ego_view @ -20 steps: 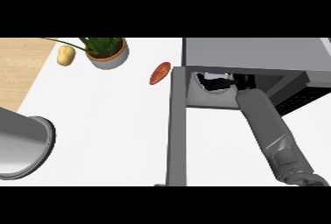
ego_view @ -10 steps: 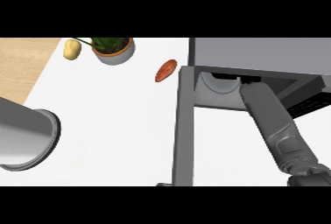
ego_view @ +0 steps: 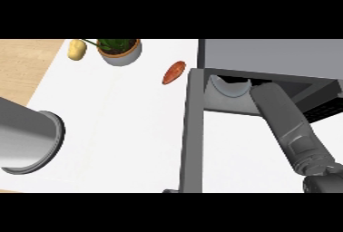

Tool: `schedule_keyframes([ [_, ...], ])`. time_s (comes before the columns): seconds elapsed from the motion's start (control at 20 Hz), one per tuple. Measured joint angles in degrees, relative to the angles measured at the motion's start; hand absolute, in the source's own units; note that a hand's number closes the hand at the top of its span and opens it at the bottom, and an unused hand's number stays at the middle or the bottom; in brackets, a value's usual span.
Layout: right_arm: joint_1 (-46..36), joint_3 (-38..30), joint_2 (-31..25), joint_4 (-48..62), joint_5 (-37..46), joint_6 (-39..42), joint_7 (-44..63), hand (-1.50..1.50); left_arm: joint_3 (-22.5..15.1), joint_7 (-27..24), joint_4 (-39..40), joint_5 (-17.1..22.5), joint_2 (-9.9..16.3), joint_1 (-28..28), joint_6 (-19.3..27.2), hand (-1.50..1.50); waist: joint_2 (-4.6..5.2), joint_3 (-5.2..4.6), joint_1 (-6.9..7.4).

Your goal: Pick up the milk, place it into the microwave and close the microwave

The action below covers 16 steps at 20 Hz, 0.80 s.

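Observation:
The grey microwave (ego_view: pixel 275 54) stands at the upper right with its door (ego_view: pixel 192 131) swung open toward me, seen edge-on. My right forearm (ego_view: pixel 288 127) reaches up into the cavity; the microwave's roof hides the hand. A pale curved shape (ego_view: pixel 231 87) shows just inside the opening, left of the forearm; I cannot tell whether it is the milk. No milk shows on the counter. My left hand is out of view.
A potted plant (ego_view: pixel 120 50), a yellow vegetable (ego_view: pixel 77 50) and an orange-red one (ego_view: pixel 174 72) lie at the back of the white counter (ego_view: pixel 120 136). A large grey cylinder (ego_view: pixel 26 136) fills the left edge. Wooden floor lies beyond the counter's left side.
The right arm has pushed deeper into the microwave. The black hand and the white item it held at the opening no longer show. The view has shifted, and the grey cylinder looms larger.

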Motion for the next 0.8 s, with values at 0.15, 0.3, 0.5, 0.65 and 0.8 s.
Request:
schedule_keyframes([
  [0.15, -0.2, -0.7, 0.8, 0.7, -0.7, 1.2, -1.4, -1.50, -0.9, -0.8, 0.5, -1.7, -0.5, -0.5, -1.0, -1.50, -0.07, -0.01, 0.13],
  [0.3, -0.1, -1.7, 1.4, 1.0, -1.9, 3.9, -3.8, -1.50, -2.5, -0.5, 0.3, -2.9, -1.6, -0.7, -1.0, -1.50, -0.24, 0.01, -0.25],
  [0.5, 0.3, -3.5, 1.5, 1.1, -4.0, 7.7, -6.7, -1.50, -3.7, -0.7, -0.2, -3.5, -2.7, -0.4, -1.8, -1.50, -0.55, 0.01, -0.69],
  [0.65, 1.1, -4.5, 2.0, 1.0, -5.4, 10.3, -9.2, -1.50, -4.3, -0.6, -1.0, -3.3, -3.1, 0.7, -2.8, -1.50, -1.04, -0.03, -1.58],
  [0.8, 2.1, -5.7, 2.1, 0.8, -7.0, 13.6, -11.6, -1.50, -6.5, -0.1, -2.6, -4.5, -4.0, 1.4, -2.8, -1.50, -1.37, -0.05, -2.31],
])
